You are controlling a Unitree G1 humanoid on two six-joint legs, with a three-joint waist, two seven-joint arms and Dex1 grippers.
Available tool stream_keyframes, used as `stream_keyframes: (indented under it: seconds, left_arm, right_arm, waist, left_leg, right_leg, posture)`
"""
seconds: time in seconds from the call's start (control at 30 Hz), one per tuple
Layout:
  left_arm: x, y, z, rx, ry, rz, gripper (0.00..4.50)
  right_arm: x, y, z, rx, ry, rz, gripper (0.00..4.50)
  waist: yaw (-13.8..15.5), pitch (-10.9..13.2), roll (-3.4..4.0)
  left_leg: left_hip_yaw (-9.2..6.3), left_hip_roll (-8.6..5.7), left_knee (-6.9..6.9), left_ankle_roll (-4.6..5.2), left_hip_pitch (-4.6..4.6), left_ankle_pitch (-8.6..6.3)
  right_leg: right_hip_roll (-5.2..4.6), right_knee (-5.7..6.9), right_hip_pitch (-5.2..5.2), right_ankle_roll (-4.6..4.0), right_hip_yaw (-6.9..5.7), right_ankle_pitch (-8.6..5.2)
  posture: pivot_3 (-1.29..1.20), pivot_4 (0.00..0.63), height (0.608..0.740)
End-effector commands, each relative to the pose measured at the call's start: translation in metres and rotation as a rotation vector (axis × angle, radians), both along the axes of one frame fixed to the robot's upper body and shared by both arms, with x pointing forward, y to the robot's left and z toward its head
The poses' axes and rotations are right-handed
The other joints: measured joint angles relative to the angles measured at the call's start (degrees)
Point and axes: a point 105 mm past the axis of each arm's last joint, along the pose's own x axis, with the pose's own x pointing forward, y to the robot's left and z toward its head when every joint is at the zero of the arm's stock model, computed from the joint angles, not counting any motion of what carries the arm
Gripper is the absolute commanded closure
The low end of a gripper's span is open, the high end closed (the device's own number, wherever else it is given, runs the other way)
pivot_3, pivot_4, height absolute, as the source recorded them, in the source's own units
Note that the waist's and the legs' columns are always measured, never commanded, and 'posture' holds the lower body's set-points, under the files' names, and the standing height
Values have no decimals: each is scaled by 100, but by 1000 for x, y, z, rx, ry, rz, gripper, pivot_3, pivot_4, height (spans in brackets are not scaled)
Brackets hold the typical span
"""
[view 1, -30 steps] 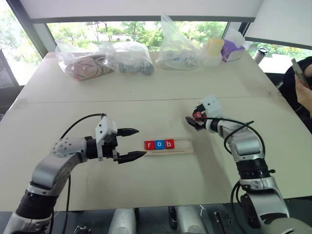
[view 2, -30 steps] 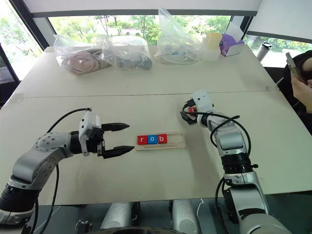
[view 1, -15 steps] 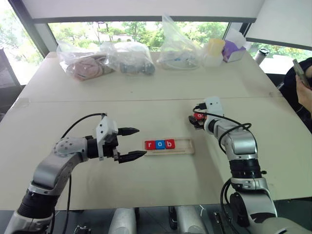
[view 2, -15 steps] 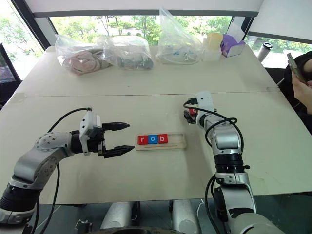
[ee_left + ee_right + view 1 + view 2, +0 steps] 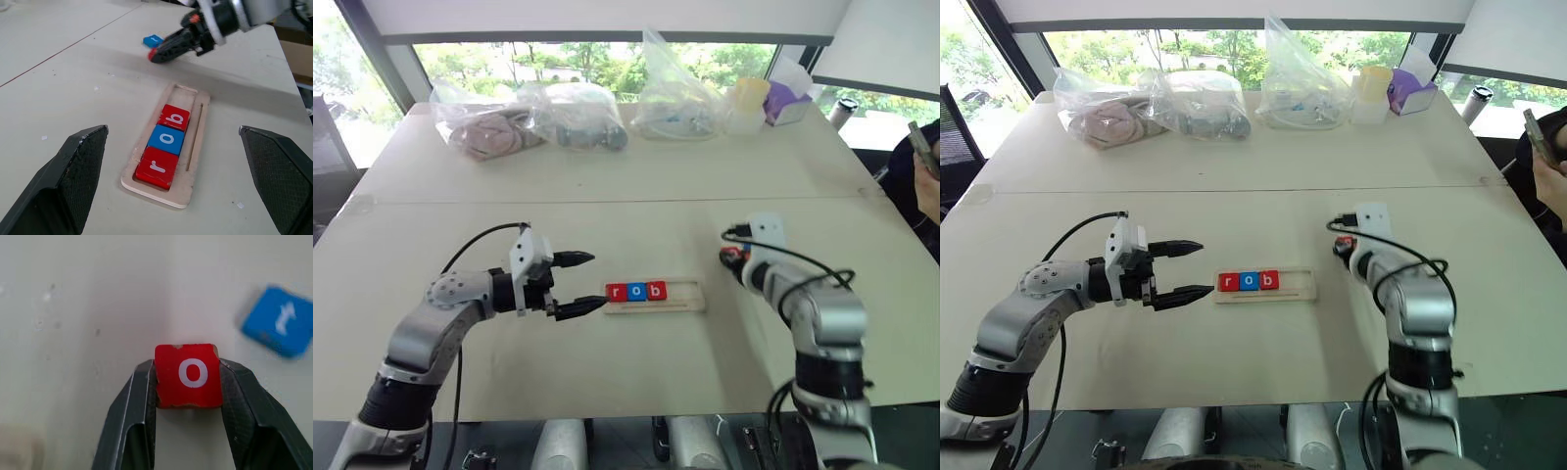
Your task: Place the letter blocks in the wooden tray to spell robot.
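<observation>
The wooden tray (image 5: 683, 297) lies mid-table with three letter blocks in its left part: red r (image 5: 616, 291), blue o (image 5: 635, 291), red b (image 5: 656, 290). My right gripper (image 5: 188, 382) is shut on a red o block (image 5: 188, 375), held just right of the tray's far end (image 5: 732, 258). A blue t block (image 5: 277, 320) lies on the table beyond it, also seen in the left wrist view (image 5: 152, 39). My left gripper (image 5: 582, 284) stands open just left of the tray, holding nothing.
Several clear plastic bags (image 5: 570, 116) and small containers (image 5: 746, 103) line the far edge of the table. A person's arm with a phone (image 5: 926, 166) is at the far right edge. Bare tabletop (image 5: 607, 235) surrounds the tray.
My right gripper closed on the red o block and drew back toward me and rightward with it. The left arm stayed still.
</observation>
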Motion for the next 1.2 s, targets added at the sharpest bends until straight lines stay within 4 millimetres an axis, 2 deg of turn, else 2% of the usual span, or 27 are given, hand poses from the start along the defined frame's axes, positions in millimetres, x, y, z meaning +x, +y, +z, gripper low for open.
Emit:
stream_keyframes:
  seconds: [0.03,0.2,0.43,0.5,0.57,0.67,0.73,0.87,1.03,1.2]
  left_arm:
    - [-3,-4,5,-4,-27,-23,0]
    - [-3,-4,5,0,-23,-28,0]
    - [0,-6,8,4,-31,-28,0]
    - [0,-6,8,4,-33,-27,0]
    - [0,-6,9,0,-34,-24,0]
    - [-1,-6,10,0,-35,-23,0]
    - [0,-6,10,1,-37,-21,0]
    - [0,-8,9,-2,-41,-21,0]
    - [0,-11,9,-10,-46,-18,0]
    - [0,-12,10,-14,-53,-12,0]
  right_arm:
    - [-28,-3,-2,-3,42,-21,3323]
    - [-47,-6,-9,18,89,-92,3323]
    - [-53,2,-13,55,118,-103,3323]
    - [-51,3,-11,47,106,-83,2289]
    - [-48,2,-6,4,84,-23,1501]
    - [-40,2,13,-154,-16,187,59]
    - [-36,1,23,-201,-59,308,59]
    - [-37,9,39,-288,-143,701,59]
    - [-43,-11,29,-379,-75,991,59]
    - [-35,-29,21,-384,-20,1126,59]
  waist:
    - [-7,0,0]
    - [-20,0,0]
    - [-11,-1,-2]
    - [-16,-1,-2]
    - [-21,-1,-1]
    - [-9,4,5]
    - [-20,7,4]
    - [-31,10,2]
    - [-4,11,0]
    - [-13,13,-3]
  left_leg:
    - [-1,0,0,0,0,0]
    - [-3,2,4,-1,5,0]
    - [-3,2,1,-2,-1,-1]
    - [-2,1,-1,-2,-2,-1]
    - [-1,1,-3,-2,-2,-1]
    - [1,-4,0,-2,-4,-1]
    - [8,-7,2,-2,-6,-1]
    - [10,-6,1,-2,-7,-2]
    - [2,-3,-3,3,-7,-4]
    - [6,-4,8,4,-7,-4]
  right_leg:
    - [0,0,0,0,0,0]
    - [-1,-4,0,4,-2,-3]
    - [-6,-20,1,-12,-5,7]
    - [-6,-25,1,-12,-5,7]
    - [-6,-27,1,-12,-5,7]
    - [-15,-31,0,-12,-5,6]
    - [-21,-39,1,-1,-3,-1]
    - [-15,-44,2,11,-2,-8]
    - [-2,-40,2,16,-4,-10]
    - [-4,-40,5,15,-2,-10]
  posture:
    - [0,150,740]
    - [0,150,740]
    - [0,150,740]
    - [0,150,740]
    - [0,150,740]
    - [0,150,740]
    - [0,150,740]
    - [0,150,740]
    - [0,150,740]
    - [0,150,740]
